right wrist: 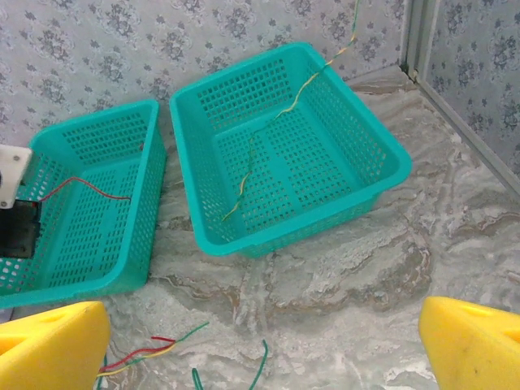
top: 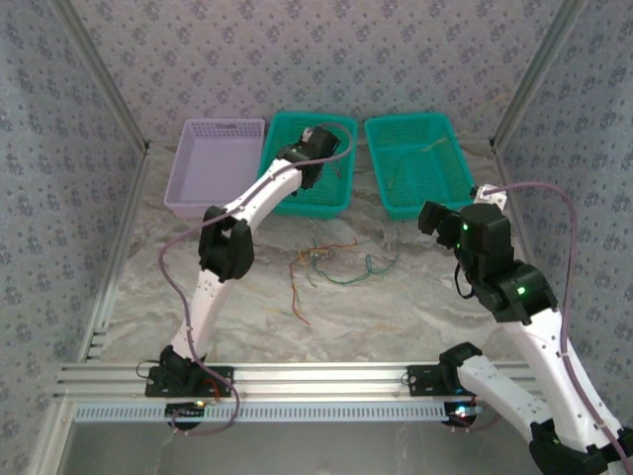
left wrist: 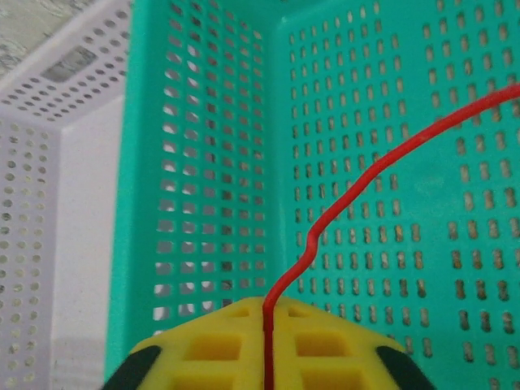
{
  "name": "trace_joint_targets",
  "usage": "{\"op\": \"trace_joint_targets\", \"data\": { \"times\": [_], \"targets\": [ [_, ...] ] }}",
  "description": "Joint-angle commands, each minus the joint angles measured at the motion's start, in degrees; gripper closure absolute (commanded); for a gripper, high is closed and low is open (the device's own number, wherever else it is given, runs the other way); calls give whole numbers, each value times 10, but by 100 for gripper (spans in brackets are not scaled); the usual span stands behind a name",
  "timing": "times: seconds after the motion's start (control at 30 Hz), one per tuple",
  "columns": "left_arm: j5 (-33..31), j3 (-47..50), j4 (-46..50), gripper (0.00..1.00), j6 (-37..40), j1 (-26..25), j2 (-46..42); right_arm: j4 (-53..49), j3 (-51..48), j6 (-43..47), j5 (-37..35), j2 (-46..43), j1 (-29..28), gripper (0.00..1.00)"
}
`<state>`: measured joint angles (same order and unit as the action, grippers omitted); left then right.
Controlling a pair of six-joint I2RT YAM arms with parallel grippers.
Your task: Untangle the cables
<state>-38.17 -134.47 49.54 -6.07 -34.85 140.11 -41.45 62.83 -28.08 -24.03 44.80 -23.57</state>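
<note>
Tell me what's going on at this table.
The left pincer is shut on a thin red wire, holding it inside the middle teal perforated plastic basket. The right pincer hangs open over the marbled table, near the right-hand teal basket with a thin yellow-green wire in it. A tangle of thin coloured wires lies on the table in front of the baskets.

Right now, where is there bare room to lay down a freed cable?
Bare marble between the cable tangle and the front rail; the lavender basket looks empty. Crowded: the tangle and the middle teal basket, where the left hand pinches a red cable.
</note>
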Motion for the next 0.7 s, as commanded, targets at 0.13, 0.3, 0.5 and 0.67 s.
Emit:
{"op": "trace_joint_targets", "data": {
  "times": [0.13, 0.3, 0.5, 0.67],
  "targets": [
    [32, -6, 39, 78, -32, -3, 39, -11, 4, -1, 14, -1, -5, 0],
    [33, -5, 35, 61, -30, -2, 25, -17, 8, -3, 18, 0, -6, 0],
    [27, -11, 33, 26, -20, -2, -15, -23, 12, -6, 32, 17, -6, 0],
    [37, -10, 45, 0, -24, -2, -75, -74, 50, -1, 74, 82, 8, 0]
  ]
}}
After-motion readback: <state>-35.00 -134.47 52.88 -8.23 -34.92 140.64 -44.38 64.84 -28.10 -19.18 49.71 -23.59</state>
